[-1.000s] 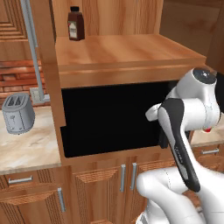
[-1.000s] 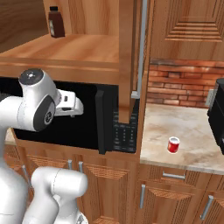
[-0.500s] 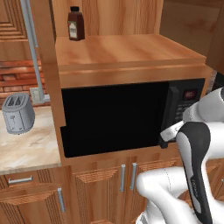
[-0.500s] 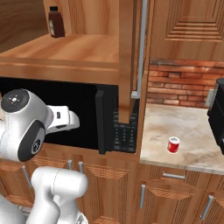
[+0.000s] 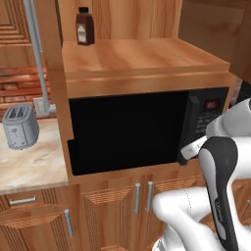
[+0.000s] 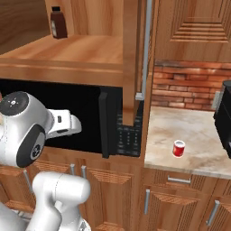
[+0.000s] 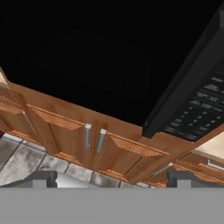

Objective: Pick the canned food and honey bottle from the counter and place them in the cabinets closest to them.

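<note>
The gripper [image 7: 109,179] is standing wide open and holding nothing; its two dark fingertips [image 7: 39,178] are showing far apart at the bottom of the hand view, pointing down at the microwave [image 5: 132,130] face and the base cupboard doors [image 7: 94,144] below it.

The can [image 6: 179,148] is sitting on the counter [image 6: 198,135] well off to the keypad side of the microwave, nowhere between or near the fingers. Which bottle is the honey bottle cannot be made out for certain in these pictures; the bottle on the wooden shelf above the microwave is a squarish dark-brown one with a label.

Risks from here, as a judgement:
- The fingers are aiming at the wrong place, so a reach toward the can is calling for a long sideways swing close to the microwave's protruding door edge and keypad; the forearm [image 5: 220,191] or hand could be clipping that edge on the way.
- The can is small, short and round; a descent that is off-centre could be nudging it over or rolling it along the marble.
- The wall cabinet [image 6: 194,27] above the can is looking closed, so a placing move could be meeting a shut door.
</note>
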